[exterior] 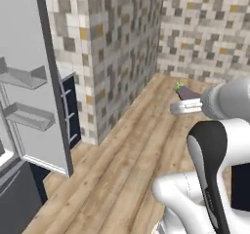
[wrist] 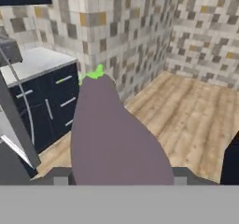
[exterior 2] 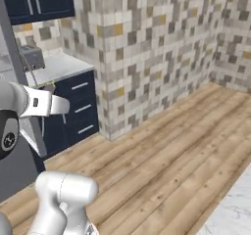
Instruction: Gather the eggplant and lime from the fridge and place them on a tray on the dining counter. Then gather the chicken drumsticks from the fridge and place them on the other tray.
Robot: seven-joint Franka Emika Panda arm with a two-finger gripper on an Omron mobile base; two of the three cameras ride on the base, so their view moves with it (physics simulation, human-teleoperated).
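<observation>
The eggplant, dark purple with a green cap, lies lengthwise between the fingers of my gripper and points away from the hand. From the left base view, the eggplant sticks out past the gripper, held high over the wooden floor. In the right base view the gripper sits at the left, in front of the dark cabinet. The fridge door stands open at the left, with two door shelves on its inner face.
A tiled wall corner juts out ahead. Beside it are a dark blue drawer cabinet and a counter with a toaster. Wooden floor stretches to the right. A pale stone counter corner shows at the lower right.
</observation>
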